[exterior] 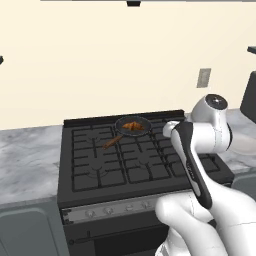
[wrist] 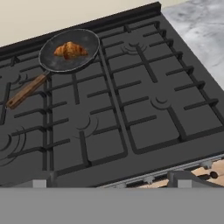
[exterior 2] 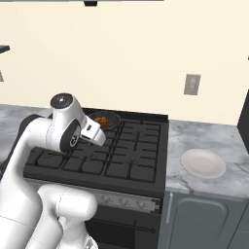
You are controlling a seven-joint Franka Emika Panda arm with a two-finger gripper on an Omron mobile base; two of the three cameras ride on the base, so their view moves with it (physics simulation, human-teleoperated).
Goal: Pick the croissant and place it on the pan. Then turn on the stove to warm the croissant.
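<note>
We see the croissant [wrist: 70, 50] lying in the pan [wrist: 89, 54] at eleven o'clock on the stove [wrist: 144, 109]. Our gripper [wrist: 111, 183] hangs spread wide and empty over the front edge.

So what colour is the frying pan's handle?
Brown, like wood; the pan's handle shows best in the hand view.

light: even, bright | shadows: faint | glare: none | focus: slightly soft render
</note>
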